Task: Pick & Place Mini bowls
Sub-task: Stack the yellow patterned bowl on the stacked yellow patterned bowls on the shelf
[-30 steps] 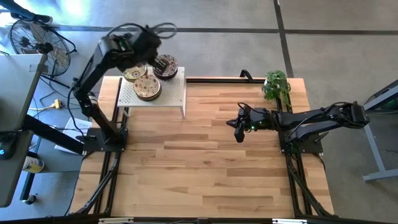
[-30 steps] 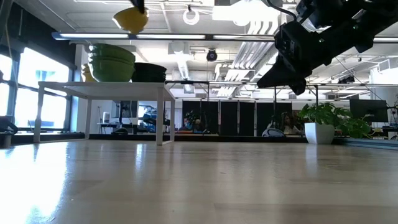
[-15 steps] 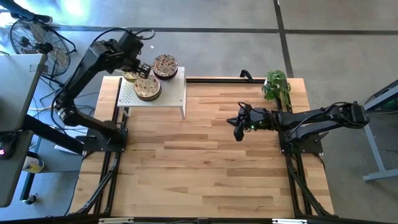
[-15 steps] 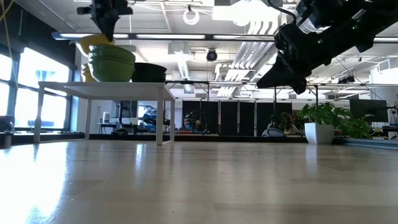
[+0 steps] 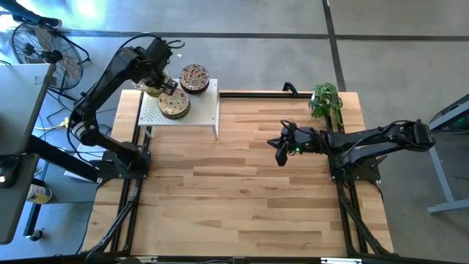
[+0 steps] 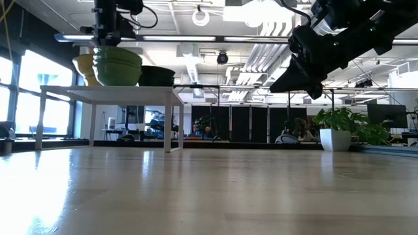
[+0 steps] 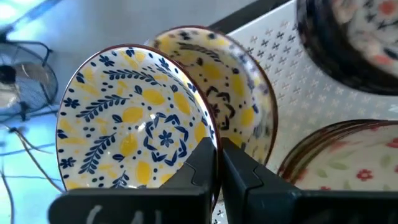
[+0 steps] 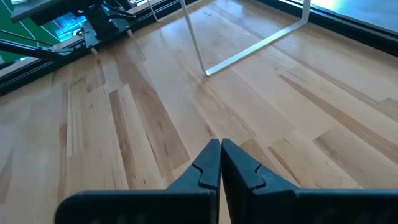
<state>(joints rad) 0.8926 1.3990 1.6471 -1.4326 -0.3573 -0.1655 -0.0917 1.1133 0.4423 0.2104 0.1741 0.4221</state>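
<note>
The pale wooden plank table (image 5: 242, 191) lies bare over most of its top, with wide free room between the two arms; only its 11 o'clock corner is taken, by a white perforated metal rack on thin legs (image 5: 201, 110), and a green potted plant (image 5: 326, 101) stands at the 1 o'clock corner. The left gripper (image 5: 165, 83) hangs over the rack's outer edge at 11 o'clock, its fingers pinched together on the rim of a cream mini bowl painted with yellow lemons and blue leaves (image 7: 134, 127), held tilted on edge. Just behind it, touching or nearly so, a second yellow-patterned mini bowl (image 7: 239, 93) sits upright on the rack; a stack of cream floral mini bowls with brown rims (image 5: 174, 104) sits at the rack's middle, and a redder patterned stack (image 5: 195, 77) sits toward its 1 o'clock corner. The right gripper (image 5: 281, 152) waits above bare wood at about 2 o'clock of the table's centre, fingers closed on nothing. From table height, the rack's legs leave open space beneath it, and an office with bright ceiling lights and large windows lies beyond.
</note>
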